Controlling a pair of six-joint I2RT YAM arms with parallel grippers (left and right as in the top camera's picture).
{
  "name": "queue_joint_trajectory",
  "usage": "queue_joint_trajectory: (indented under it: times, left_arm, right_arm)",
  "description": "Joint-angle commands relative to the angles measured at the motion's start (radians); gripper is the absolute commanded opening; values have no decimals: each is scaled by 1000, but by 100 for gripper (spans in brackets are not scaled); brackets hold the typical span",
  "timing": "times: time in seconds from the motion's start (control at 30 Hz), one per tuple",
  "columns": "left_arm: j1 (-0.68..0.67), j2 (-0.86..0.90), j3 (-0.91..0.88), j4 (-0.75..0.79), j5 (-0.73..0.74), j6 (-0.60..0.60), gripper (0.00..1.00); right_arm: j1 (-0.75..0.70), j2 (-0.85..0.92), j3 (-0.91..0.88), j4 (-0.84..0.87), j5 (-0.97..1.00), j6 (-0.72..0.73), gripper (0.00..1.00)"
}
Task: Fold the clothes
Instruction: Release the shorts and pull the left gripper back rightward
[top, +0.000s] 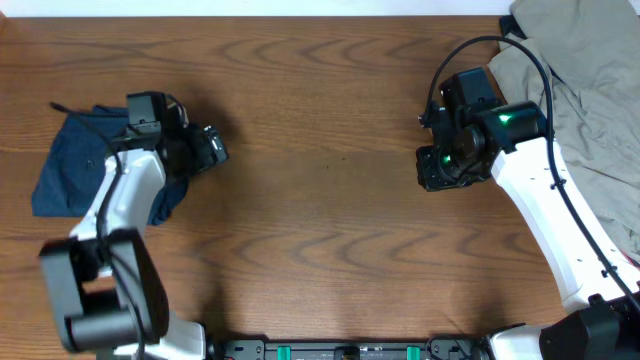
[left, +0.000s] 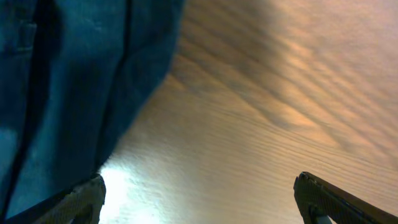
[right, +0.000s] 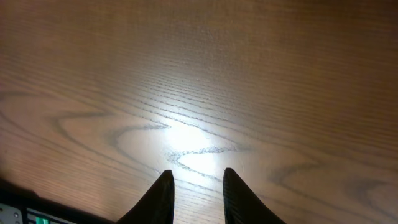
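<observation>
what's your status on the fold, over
Left tool open wide, empty, beside the navy shorts. Right tool slightly open, empty, over bare table. Khaki garment far right, not in the way.

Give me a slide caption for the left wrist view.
Open left gripper over wooden table, navy shorts at frame left.

The left arm (top: 130, 185) and right arm (top: 535, 185) have white links and black joints. The right arm bears green lights and a looping black cable; the right gripper (right: 196, 179) has black tapered fingers.

The left arm (top: 128, 190) hides part of the navy shorts (top: 68, 165); khaki garment (top: 592, 85) runs off-frame.
</observation>
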Motion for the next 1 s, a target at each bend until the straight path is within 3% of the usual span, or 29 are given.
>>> queue_joint_trajectory:
  times: [0.0,0.13,0.4,0.87,0.97]
  left_arm:
    - [6,66,-17,40,-44,65,98]
    - [6,109,-17,120,-77,122,98]
    - [34,119,-8,238,-300,188,98]
    - [62,87,89,190,-296,187,98]
    - [61,70,95,175,-193,183,98]
  right_arm:
    - [-5,-10,14,-6,6,3,25]
    - [-5,-10,14,-12,6,3,25]
    - [-5,-10,14,-24,6,4,25]
    - [-5,-10,14,-27,6,11,24]
    - [-5,-10,14,-24,6,11,24]
